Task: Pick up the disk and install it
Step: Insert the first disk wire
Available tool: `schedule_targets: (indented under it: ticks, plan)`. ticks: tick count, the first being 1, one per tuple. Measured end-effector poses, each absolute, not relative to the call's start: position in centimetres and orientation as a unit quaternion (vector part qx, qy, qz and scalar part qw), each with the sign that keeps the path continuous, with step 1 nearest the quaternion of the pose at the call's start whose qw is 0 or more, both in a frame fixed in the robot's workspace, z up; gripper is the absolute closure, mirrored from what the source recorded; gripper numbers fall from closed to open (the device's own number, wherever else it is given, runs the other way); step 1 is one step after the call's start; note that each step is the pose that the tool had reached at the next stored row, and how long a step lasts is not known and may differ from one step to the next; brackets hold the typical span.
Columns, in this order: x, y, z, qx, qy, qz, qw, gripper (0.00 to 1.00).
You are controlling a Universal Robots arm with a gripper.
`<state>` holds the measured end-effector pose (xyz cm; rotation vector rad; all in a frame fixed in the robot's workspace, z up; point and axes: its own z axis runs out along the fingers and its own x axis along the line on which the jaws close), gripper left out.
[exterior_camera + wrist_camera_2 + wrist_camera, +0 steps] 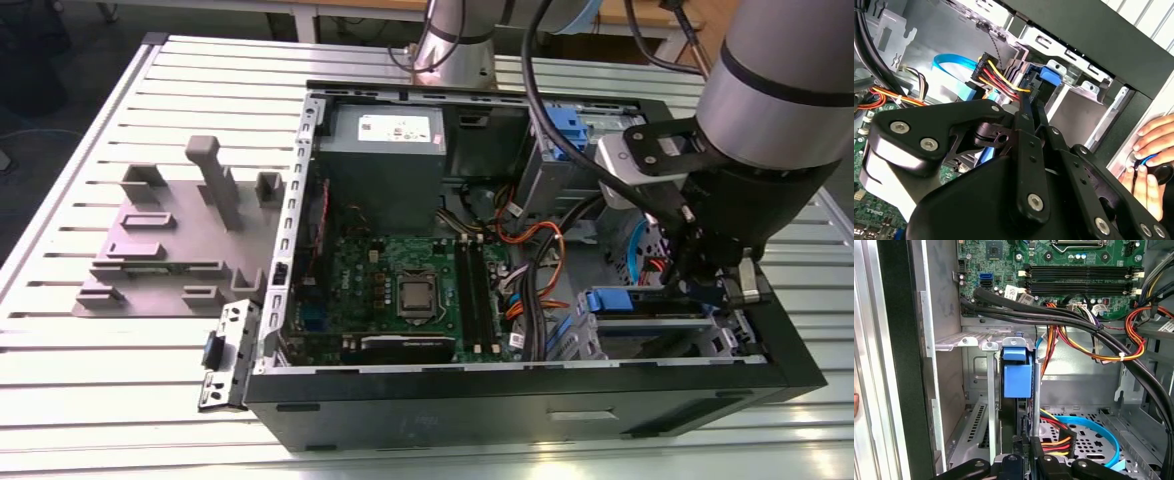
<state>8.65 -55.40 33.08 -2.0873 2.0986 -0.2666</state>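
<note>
One gripper [727,290] hangs inside the open computer case [534,390], down at the drive cage [654,330] in the corner at the exterior view's right; its fingers are nearly shut. The disk [1017,375] stands on edge in a slot of the grey metal cage, its blue plastic rail end facing outward just past the gripper in the first wrist view, and the same blue end [1050,77] shows beyond the linkage in the second wrist view. Red, yellow and black power wires [1054,440] and a light blue flat cable [1094,427] lie just beside the slot. Farther out sits the green motherboard [400,280], then the grey power supply [387,150]. A person's hand [1149,165] rests outside the case wall. Grey fixture blocks [174,230] stand on the slatted table [80,370], right beside the case.
</note>
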Motion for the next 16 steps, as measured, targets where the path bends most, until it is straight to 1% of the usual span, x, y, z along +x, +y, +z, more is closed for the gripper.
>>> schedule_targets:
  ticks: [4,16]
  plan:
    - [8.65,-55.41,33.03,-0.699,0.704,-0.084,0.091,0.83]
    - [8.74,-55.86,33.0,-0.696,0.708,-0.08,0.094,0.83]
